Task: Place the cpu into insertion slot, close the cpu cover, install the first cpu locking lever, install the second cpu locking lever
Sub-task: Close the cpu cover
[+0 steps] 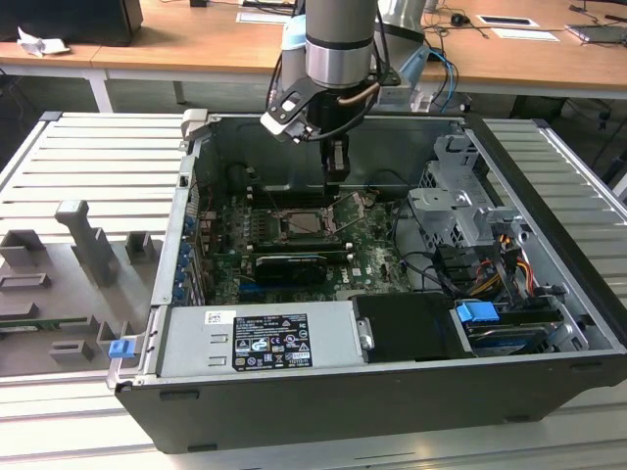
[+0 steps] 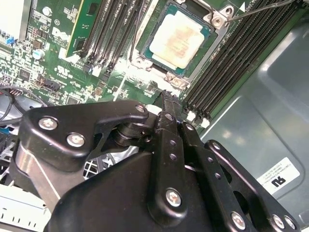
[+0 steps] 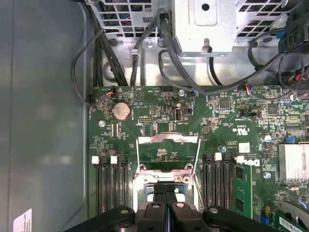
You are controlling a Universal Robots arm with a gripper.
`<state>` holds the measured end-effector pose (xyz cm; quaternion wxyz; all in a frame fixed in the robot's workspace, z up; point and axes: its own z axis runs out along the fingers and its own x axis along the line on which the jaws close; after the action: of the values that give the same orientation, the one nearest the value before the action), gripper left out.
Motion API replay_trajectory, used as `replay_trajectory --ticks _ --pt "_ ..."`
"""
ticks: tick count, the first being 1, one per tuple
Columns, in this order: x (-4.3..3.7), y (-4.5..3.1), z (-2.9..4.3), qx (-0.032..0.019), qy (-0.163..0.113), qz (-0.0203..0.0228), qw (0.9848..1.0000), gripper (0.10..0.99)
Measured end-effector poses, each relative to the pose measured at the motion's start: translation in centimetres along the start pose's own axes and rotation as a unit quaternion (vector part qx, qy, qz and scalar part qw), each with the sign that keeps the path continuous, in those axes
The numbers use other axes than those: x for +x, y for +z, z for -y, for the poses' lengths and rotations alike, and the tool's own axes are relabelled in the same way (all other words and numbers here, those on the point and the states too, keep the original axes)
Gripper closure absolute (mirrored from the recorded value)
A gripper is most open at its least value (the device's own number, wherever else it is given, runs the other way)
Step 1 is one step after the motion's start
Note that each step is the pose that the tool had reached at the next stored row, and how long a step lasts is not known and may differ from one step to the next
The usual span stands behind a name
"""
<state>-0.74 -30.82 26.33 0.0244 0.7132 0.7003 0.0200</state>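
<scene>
Pale square cpu (image 2: 177, 38) seated in silver-rimmed insertion slot (image 2: 216, 20).
Thin metal cpu cover (image 3: 168, 139) open; black claw (image 3: 165, 188) clenched empty nearby.

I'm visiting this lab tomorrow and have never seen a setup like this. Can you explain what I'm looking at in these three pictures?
This is a robot arm working inside an open computer case that lies on a ribbed metal table. The exterior view comes from a camera off the arm and shows the whole scene. Both wrist views come from cameras riding on the arm, looking past its black gripper at the green circuit board. In the second wrist view the processor chip, a pale square, already sits in its socket. In the first wrist view the silvery socket cover stands open. The gripper's fingers are shut together and seem to hold nothing; it hangs close above the socket.
</scene>
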Motion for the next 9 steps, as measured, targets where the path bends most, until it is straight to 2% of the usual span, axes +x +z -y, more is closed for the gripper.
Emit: replay_trajectory --ticks 5,9 --pt "0.03 0.05 -0.73 0.0029 0.0 0.0 1.0 0.98" --pt "0.04 0.07 -0.99 0.0038 0.0 0.0 1.0 0.98"
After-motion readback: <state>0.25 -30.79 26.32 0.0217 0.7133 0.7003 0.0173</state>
